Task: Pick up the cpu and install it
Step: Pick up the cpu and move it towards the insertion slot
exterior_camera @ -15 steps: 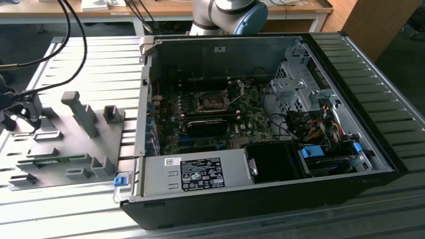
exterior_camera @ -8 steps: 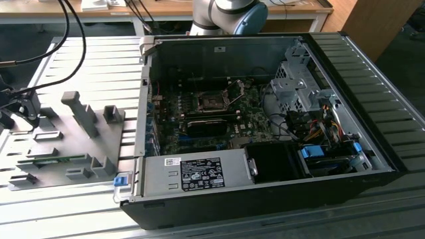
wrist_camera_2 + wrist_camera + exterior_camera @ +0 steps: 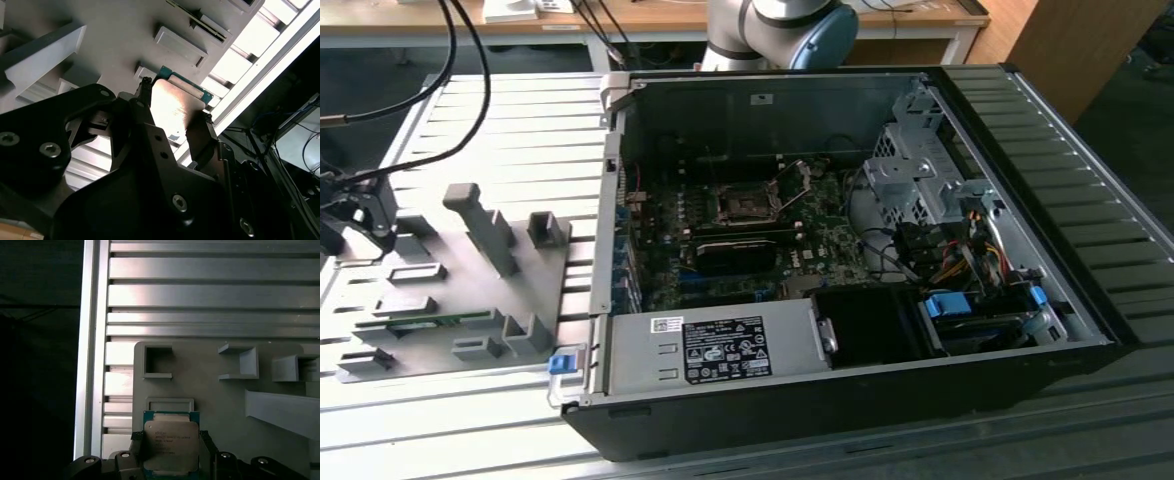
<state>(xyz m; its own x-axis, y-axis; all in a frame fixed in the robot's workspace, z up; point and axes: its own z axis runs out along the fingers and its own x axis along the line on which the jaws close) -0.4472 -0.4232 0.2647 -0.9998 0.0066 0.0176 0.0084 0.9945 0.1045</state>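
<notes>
Claw (image 3: 175, 102) clamped on two opposite edges of the cpu (image 3: 170, 442), chip between its fingers. Judgement: light, stiff, smooth lid slippery, underside fragile, so an edge hold suits. Under claw: grey fixture plate (image 3: 215, 405). Beyond: ribbed metal bench (image 3: 200, 295). Farther: open computer case (image 3: 774, 105).

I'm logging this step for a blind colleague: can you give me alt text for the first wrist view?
The tool grips the cpu by two opposite edges, its metal top facing the camera, over a grey plate with raised holders. The plate lies on a ribbed metal table; past the table's edge all is dark.
</notes>
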